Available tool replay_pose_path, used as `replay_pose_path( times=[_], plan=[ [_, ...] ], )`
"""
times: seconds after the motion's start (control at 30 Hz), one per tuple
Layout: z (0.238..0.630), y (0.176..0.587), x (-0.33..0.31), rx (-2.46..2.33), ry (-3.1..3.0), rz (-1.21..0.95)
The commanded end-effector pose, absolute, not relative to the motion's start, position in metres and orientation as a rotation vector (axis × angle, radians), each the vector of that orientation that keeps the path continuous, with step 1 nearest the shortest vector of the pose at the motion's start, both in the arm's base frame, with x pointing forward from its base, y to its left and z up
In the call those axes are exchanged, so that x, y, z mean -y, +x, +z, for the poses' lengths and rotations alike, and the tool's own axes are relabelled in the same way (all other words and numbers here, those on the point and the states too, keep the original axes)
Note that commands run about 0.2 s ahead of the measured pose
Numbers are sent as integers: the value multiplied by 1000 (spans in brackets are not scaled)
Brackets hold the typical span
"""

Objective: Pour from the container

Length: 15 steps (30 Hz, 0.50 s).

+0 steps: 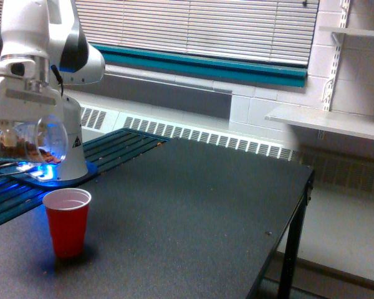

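The container (30,142) is a clear round cup with brown bits showing through its wall, held well above the table at the exterior view's left. It lies tipped onto its side, its wide mouth facing the exterior view's right. My gripper (19,128) is shut on it from behind, pointing nearly level, under the white arm; the fingertips are hard to make out behind the clear wall. A red cup (67,221) with a white inside stands upright on the black table (193,212), below and slightly right of the container. Nothing is seen falling from the container.
The arm's white base (71,163) sits on a blue-lit plate just behind the red cup. A white shelf (324,119) juts from the wall at the right. The table's right edge drops to the floor near there.
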<state>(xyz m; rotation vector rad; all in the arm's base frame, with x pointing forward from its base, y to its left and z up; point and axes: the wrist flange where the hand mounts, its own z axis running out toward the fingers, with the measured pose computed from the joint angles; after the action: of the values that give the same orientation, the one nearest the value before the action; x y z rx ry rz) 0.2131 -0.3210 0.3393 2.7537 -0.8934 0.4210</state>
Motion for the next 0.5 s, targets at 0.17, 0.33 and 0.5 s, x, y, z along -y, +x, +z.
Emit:
replay_pose_path(
  times=[0.17, 0.33, 0.5],
  plan=[
    [329, 202, 313, 869, 2750, 371],
    [322, 200, 307, 845, 2753, 335],
    [318, 201, 301, 813, 2758, 310]
  ],
)
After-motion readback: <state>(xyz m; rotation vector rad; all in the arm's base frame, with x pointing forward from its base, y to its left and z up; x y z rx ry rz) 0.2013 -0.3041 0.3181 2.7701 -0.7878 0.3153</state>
